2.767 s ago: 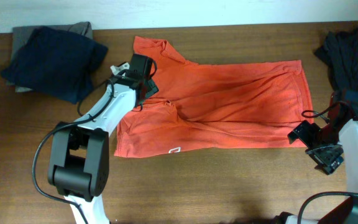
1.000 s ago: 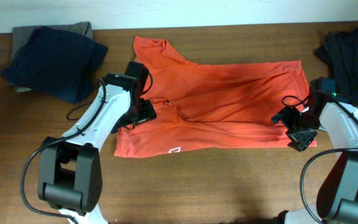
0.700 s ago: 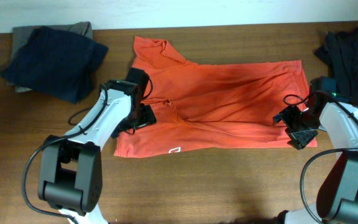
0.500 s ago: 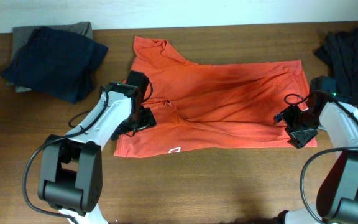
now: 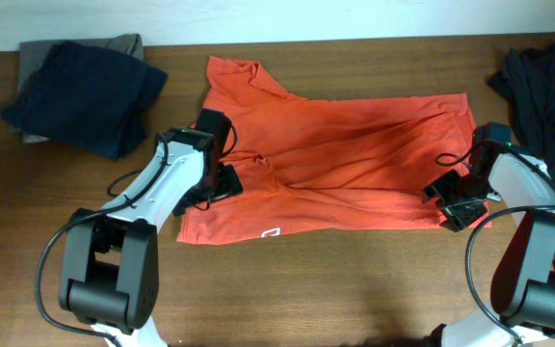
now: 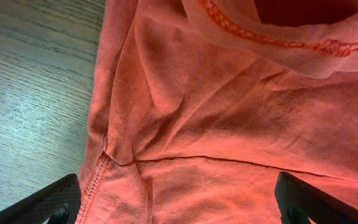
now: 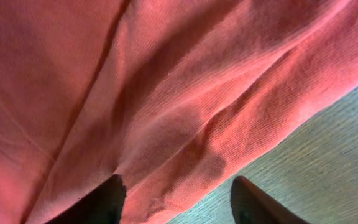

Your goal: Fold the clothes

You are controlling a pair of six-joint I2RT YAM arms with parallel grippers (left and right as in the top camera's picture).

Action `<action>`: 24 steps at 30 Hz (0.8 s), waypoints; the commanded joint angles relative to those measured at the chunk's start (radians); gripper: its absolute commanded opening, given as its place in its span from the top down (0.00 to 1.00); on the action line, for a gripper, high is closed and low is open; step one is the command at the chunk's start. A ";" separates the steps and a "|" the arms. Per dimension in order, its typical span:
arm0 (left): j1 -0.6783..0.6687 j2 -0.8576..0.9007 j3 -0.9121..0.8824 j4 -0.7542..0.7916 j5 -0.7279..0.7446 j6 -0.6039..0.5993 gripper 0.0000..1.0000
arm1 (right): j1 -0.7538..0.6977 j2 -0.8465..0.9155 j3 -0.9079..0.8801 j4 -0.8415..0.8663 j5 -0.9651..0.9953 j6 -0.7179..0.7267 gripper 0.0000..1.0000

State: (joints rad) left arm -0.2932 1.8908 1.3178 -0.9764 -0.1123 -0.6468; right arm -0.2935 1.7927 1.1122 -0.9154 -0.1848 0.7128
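Observation:
The clothes are a red-orange T-shirt lying spread across the middle of the table, with a small white logo near its front left edge. My left gripper is low over the shirt's left side. In the left wrist view, the left gripper is open wide, with wrinkled cloth and a stitched hem between the fingers. My right gripper is at the shirt's front right corner. There the right gripper stands open astride the shirt's edge, one finger over cloth and one over wood.
A dark navy pile of clothes lies on a grey garment at the back left. Another dark heap sits at the back right. Bare wooden table runs along the front.
The right gripper has turned slightly at the shirt's corner and its jaws have narrowed. The left gripper slid down the shirt's left side earlier and is now still.

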 commanded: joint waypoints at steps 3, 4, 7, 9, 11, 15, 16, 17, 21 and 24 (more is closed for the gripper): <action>0.005 0.006 -0.008 0.008 -0.015 0.012 0.01 | 0.007 0.004 -0.004 -0.011 0.017 0.015 0.50; 0.005 0.006 -0.008 0.009 -0.015 0.012 0.01 | 0.007 0.004 -0.005 -0.010 0.017 0.016 0.50; 0.005 0.006 -0.008 0.012 -0.015 0.012 0.01 | 0.007 0.004 -0.011 -0.006 0.026 0.019 0.50; 0.005 0.006 -0.008 0.012 -0.015 0.012 0.01 | 0.007 0.004 -0.017 -0.003 0.052 0.022 0.50; 0.005 0.006 -0.008 0.011 -0.015 0.012 0.01 | 0.007 0.004 -0.023 0.009 0.067 0.022 0.50; 0.005 0.006 -0.008 0.012 -0.015 0.012 0.01 | 0.007 0.004 -0.024 0.039 0.065 0.022 0.50; 0.005 0.006 -0.008 0.012 -0.015 0.012 0.01 | 0.007 0.004 -0.024 0.046 0.066 0.023 0.51; 0.005 0.006 -0.008 0.012 -0.015 0.012 0.01 | 0.007 0.004 -0.024 0.050 0.066 0.022 0.51; 0.005 0.006 -0.008 0.012 -0.015 0.012 0.01 | 0.007 0.006 -0.024 0.060 0.066 0.023 0.53; 0.005 0.006 -0.008 0.014 -0.015 0.012 0.01 | 0.007 0.017 -0.024 0.061 0.066 0.026 0.57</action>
State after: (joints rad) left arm -0.2932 1.8908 1.3178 -0.9665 -0.1123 -0.6468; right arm -0.2935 1.7927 1.0969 -0.8581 -0.1390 0.7292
